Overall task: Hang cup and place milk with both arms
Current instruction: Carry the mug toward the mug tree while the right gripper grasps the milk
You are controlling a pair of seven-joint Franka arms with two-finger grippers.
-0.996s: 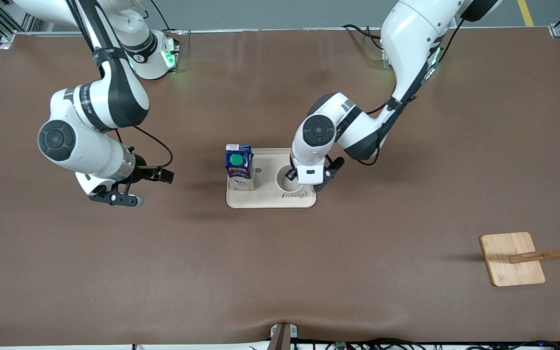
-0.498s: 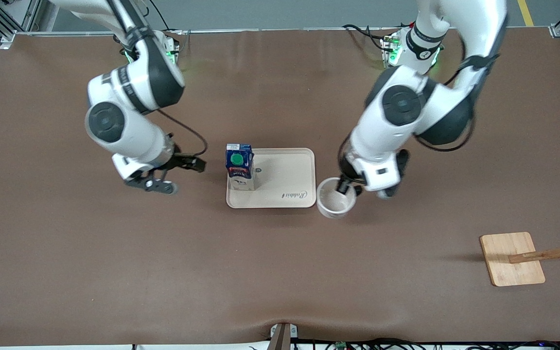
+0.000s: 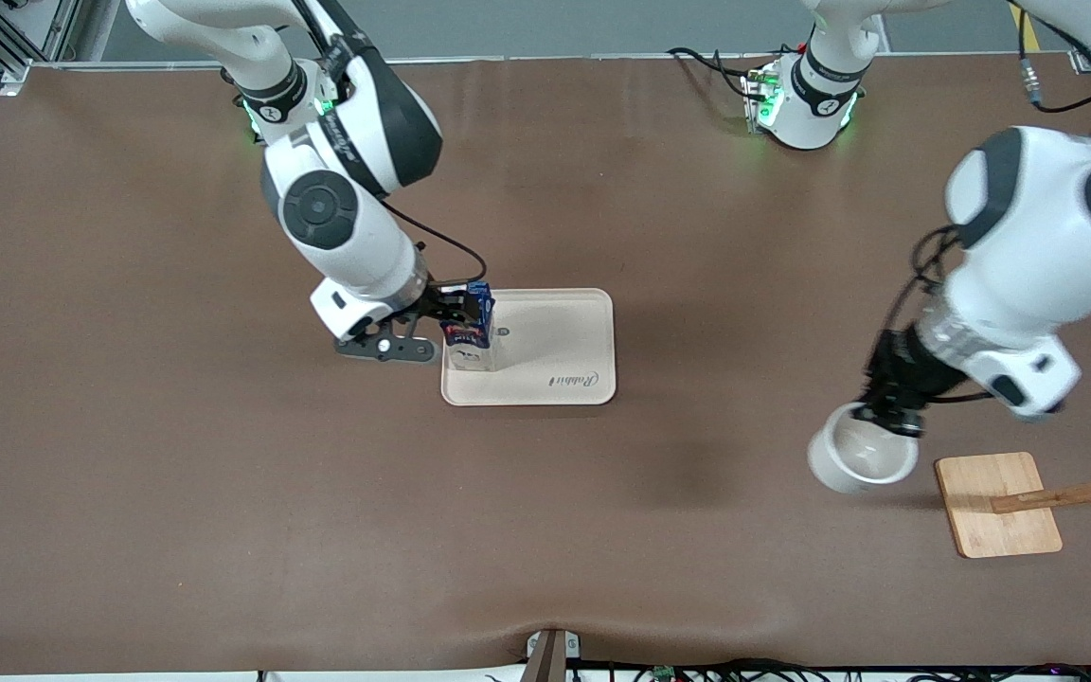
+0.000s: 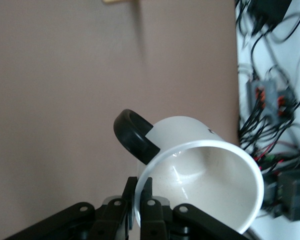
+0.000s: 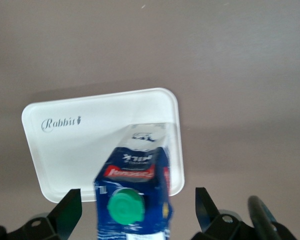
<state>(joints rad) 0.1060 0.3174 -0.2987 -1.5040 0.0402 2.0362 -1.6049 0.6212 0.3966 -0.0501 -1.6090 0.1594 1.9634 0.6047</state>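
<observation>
My left gripper (image 3: pixel 894 415) is shut on the rim of the white cup (image 3: pixel 863 461), one finger inside and one outside. It holds the cup tilted in the air over the table, beside the wooden rack's base (image 3: pixel 995 502). In the left wrist view the cup (image 4: pixel 205 175) shows its black handle (image 4: pixel 132 135) next to my left gripper (image 4: pixel 140 202). The dark-blue milk (image 3: pixel 472 327) stands upright on the pale tray (image 3: pixel 555 332), at the end toward the right arm. My right gripper (image 3: pixel 443 322) is open, its fingers still above the milk (image 5: pixel 135 192) and not yet around it.
The rack's wooden stick (image 3: pixel 1076 493) leans out from the base toward the left arm's end of the table. The tray (image 5: pixel 65 150) carries a "Rabbit" print on its bare part. Cables lie along the table's edge nearest the front camera.
The left arm lifted the cup off the tray and carried it over to the rack's base. The right arm swung in from its end of the table and its open fingers are nearing the milk from above.
</observation>
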